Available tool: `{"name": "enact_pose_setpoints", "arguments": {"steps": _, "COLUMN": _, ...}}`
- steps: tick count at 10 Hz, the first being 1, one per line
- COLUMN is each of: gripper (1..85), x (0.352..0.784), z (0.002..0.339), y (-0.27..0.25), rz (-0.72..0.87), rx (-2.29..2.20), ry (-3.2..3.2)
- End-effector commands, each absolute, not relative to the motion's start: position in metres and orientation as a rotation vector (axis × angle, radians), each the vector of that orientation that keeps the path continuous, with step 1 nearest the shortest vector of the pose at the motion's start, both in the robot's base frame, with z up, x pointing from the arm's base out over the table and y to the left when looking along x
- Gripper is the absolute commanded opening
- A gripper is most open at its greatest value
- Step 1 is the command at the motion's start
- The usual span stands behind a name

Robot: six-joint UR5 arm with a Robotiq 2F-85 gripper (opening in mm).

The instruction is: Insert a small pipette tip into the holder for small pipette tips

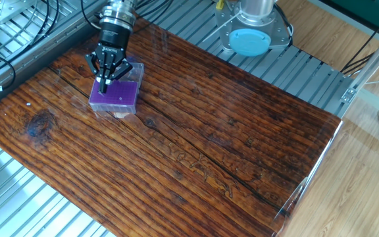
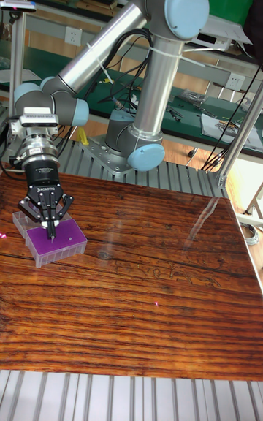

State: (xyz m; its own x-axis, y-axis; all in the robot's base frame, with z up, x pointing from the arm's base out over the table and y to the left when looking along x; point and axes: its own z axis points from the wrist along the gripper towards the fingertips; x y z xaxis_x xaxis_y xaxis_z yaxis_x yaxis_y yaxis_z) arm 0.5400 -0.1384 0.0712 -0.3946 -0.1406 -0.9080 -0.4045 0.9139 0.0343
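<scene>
The gripper (image 1: 104,84), fingers pinched together on what appears a small pipette tip pointing straight down, hangs directly over the holder for small pipette tips (image 1: 115,96) at the wooden table's (image 1: 229,151) far-left corner.

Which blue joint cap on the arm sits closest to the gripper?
The blue cap on the wrist joint just above the gripper, which hangs over the purple-topped holder. The elbow cap sits at the top, the base cap lower down.

Dark wooden table (image 1: 202,138) on ribbed metal bench (image 1: 308,66).
</scene>
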Motion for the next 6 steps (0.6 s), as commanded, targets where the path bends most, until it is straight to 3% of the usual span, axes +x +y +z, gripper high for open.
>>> {"name": "enact_pose_setpoints", "arguments": {"steps": 1, "gripper": 1.0, "x": 0.5404, "z": 0.0732, "y": -0.1425, "rz": 0.299, "rx": -0.381, "ry": 1.972}}
{"name": "enact_pose_setpoints", "arguments": {"steps": 6, "gripper": 1.0, "x": 0.5411, "z": 0.0732, "y": -0.1433, "rz": 0.29, "rx": -0.388, "ry": 1.968}}
